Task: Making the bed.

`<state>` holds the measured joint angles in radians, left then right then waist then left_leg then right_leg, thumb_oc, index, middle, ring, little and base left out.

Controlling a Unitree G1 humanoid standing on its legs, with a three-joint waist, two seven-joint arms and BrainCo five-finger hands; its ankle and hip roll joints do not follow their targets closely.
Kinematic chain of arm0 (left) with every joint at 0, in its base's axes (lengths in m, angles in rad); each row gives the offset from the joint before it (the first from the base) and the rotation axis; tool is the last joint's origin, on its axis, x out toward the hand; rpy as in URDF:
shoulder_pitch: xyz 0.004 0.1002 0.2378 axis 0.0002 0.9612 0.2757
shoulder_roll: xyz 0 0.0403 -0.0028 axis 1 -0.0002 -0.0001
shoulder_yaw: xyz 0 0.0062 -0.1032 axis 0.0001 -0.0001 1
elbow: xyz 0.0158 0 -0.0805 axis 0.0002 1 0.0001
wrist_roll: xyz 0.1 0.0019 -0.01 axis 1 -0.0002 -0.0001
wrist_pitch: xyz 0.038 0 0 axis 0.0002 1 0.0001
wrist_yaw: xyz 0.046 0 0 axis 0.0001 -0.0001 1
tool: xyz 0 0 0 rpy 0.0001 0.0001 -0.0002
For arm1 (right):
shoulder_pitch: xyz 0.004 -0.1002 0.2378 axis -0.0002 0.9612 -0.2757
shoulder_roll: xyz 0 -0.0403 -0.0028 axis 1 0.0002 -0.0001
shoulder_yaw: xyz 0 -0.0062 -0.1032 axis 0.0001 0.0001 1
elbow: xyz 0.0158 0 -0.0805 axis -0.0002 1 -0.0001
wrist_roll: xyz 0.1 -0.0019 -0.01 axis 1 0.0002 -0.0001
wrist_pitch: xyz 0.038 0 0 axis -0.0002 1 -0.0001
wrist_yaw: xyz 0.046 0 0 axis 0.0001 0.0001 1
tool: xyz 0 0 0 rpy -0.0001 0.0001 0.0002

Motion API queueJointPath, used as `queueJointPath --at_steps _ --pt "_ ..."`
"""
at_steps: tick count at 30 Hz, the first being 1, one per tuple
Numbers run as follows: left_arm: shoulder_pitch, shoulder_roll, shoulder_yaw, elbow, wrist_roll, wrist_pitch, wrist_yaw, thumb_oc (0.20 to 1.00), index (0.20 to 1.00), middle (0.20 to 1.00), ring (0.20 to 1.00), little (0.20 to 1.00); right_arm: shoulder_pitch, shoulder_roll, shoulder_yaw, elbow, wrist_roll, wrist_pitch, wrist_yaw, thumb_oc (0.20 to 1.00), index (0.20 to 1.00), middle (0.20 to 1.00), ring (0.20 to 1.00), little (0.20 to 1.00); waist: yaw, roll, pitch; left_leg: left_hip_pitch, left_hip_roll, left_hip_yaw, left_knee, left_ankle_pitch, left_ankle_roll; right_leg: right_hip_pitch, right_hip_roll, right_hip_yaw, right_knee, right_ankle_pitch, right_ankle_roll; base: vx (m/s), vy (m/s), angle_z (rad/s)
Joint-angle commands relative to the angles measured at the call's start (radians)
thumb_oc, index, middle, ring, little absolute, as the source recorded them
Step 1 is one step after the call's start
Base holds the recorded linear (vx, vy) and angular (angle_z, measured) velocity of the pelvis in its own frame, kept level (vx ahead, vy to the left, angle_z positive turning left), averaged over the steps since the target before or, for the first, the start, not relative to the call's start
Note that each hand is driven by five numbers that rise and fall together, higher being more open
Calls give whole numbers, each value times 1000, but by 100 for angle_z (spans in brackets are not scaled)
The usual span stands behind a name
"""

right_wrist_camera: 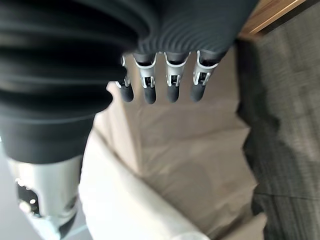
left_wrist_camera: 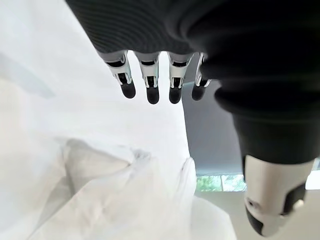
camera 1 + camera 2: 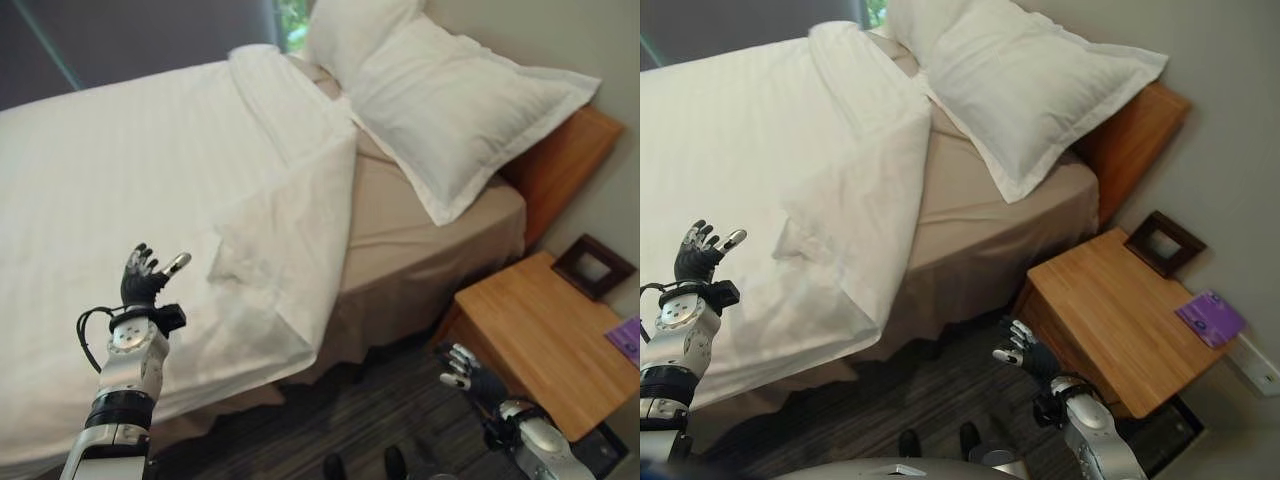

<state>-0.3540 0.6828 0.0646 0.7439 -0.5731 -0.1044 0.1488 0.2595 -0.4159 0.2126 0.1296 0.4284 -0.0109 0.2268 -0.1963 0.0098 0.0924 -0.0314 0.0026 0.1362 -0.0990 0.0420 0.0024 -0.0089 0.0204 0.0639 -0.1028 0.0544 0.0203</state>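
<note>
From the left eye view, the white duvet (image 3: 150, 180) covers the bed, its corner folded back off the beige sheet (image 3: 400, 230) below 2 pillows (image 3: 450, 110). The left hand (image 3: 145, 275) hovers over it, fingers spread, holding nothing. In the right eye view, the right hand (image 3: 1025, 355) hangs loosely spread over the dark floor (image 3: 890, 400), beside the wooden nightstand (image 3: 1110, 310) bearing a picture frame (image 3: 1163, 243) and purple booklet (image 3: 1210, 317).
</note>
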Motion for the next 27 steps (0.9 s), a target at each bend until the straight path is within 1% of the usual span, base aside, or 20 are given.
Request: queueJointPath --at_steps 1,2,3,5,9,10,11,17,19,20,21,22,25,27 --pt "-117 65 -18 46 13 -33 -3 1000 1000 1000 1000 1000 -31 -13 6 -48 -38 -36 -2 1000 1000 1000 1000 1000 15 -15 -29 35 37 21 12 -5 -57 -8 -35 0 16 -17 95 -46 49 -13" --pt "-160 94 -34 106 32 -22 -12 1000 1000 1000 1000 1000 -27 -20 7 -53 -32 -38 0 1000 1000 1000 1000 1000 3 -15 -19 19 40 35 12 -4 -57 -31 -32 12 16 -8 99 -43 32 -17" --pt "-165 96 -37 110 31 -23 -13 1000 1000 1000 1000 1000 -27 -18 6 -53 -32 -38 0 1000 1000 1000 1000 1000 6 -16 -20 17 40 37 12 -4 -57 -35 -32 14 16 -7 99 -57 53 -21" --pt "-233 131 -57 197 43 2 -19 1000 1000 1000 1000 1000 -31 -19 16 -46 -26 -35 -1 1000 1000 1000 1000 1000 -4 -15 -16 -7 46 55 12 -3 -58 -69 -29 27 16 5 106 -20 35 -28" --pt "-328 189 -83 256 59 6 -16 1000 1000 1000 1000 1000 -43 -19 28 -46 -16 -35 -3 1000 1000 1000 1000 1000 -11 -17 -1 -39 49 81 12 1 -59 -115 -24 49 16 21 114 -10 33 -22" --pt "-332 191 -86 258 59 6 -17 1000 1000 1000 1000 1000 -44 -17 28 -45 -16 -35 -4 1000 1000 1000 1000 1000 -9 -18 -1 -40 50 82 12 1 -59 -117 -24 50 16 22 114 23 24 -30" --pt "-369 211 -92 293 65 12 -1 1000 1000 1000 1000 1000 -47 -23 33 -44 -14 -35 -4 1000 1000 1000 1000 1000 -9 -18 7 -47 51 91 12 1 -59 -131 -23 57 16 27 116 16 19 -33" --pt "-455 233 -94 321 59 1 47 1000 1000 1000 1000 1000 -46 -27 30 -50 -1 -41 -9 1000 1000 1000 1000 1000 -8 -20 32 -72 50 95 12 4 -61 -161 -25 54 16 29 117 21 12 -8" --pt "-497 251 -109 329 61 -8 64 1000 1000 1000 1000 1000 -61 -35 38 -42 3 -47 -14 1000 1000 1000 1000 1000 -8 -23 54 -90 50 92 12 8 -63 -182 -25 53 16 34 116 -48 -5 -4" --pt "-546 263 -117 324 46 -30 103 1000 1000 1000 1000 1000 -99 -51 51 -38 18 -64 -30 1000 1000 1000 1000 1000 -10 -30 91 -125 49 88 12 17 -64 -216 -24 54 16 44 115 -116 -17 -1" --pt "-574 271 -119 318 27 -44 122 1000 1000 1000 1000 1000 -112 -55 51 -38 27 -75 -34 1000 1000 1000 1000 1000 -12 -36 108 -147 50 83 12 24 -64 -237 -23 52 16 50 115 -136 -30 1" --pt "-604 286 -115 319 -6 -57 134 1000 1000 1000 1000 1000 -112 -70 45 -40 32 -86 -37 1000 1000 1000 1000 1000 -15 -45 141 -171 52 82 12 25 -63 -259 -22 49 16 54 116 -75 -33 1" --pt "-638 308 -106 351 -20 -65 166 1000 1000 1000 1000 1000 -94 -75 21 -14 18 -104 -70 1000 1000 1000 1000 1000 -16 -55 186 -216 50 84 12 32 -66 -302 -22 47 16 63 119 -31 -20 2" --pt "-644 310 -108 357 -10 -62 184 1000 1000 1000 1000 1000 -99 -77 18 -2 13 -111 -85 1000 1000 1000 1000 1000 -16 -59 196 -228 51 86 12 34 -67 -316 -21 48 16 66 119 0 0 0"
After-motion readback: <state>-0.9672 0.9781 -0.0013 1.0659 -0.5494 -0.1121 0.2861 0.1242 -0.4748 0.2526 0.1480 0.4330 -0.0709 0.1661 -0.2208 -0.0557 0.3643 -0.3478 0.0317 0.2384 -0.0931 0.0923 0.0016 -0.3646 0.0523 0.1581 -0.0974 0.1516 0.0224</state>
